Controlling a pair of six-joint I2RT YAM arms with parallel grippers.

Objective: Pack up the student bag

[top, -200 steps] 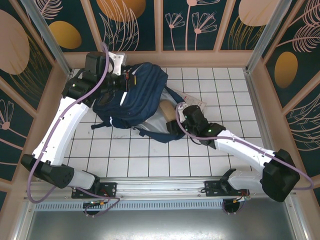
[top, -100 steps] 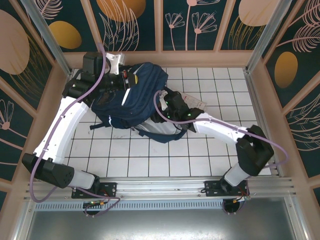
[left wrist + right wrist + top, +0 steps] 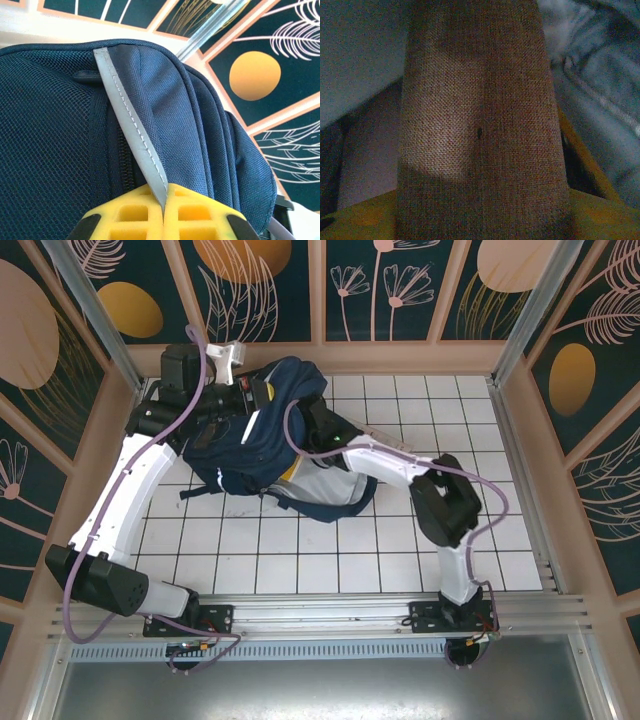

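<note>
**Navy bag lying open at the far left of the tiles**

We are looking at the student bag point(image 3: 262, 425) — a large navy-blue fabric backpack — lying slumped and bunched on the far-left part of the white tiled table point(image 3: 400, 550), close to the back wall. Its mouth is gaping on the right, near side, showing pale grey lining point(image 3: 322, 480). Dark straps point(image 3: 345, 508) are trailing from its near edge onto the tiles. In the left wrist view we are seeing fine mesh fabric, a zip running beside it, and a grey reflective stripe point(image 3: 131, 140) stretching taut across the navy cloth. Inside — against the lining — a brown woven item point(image 3: 480, 125) is lying.
</note>
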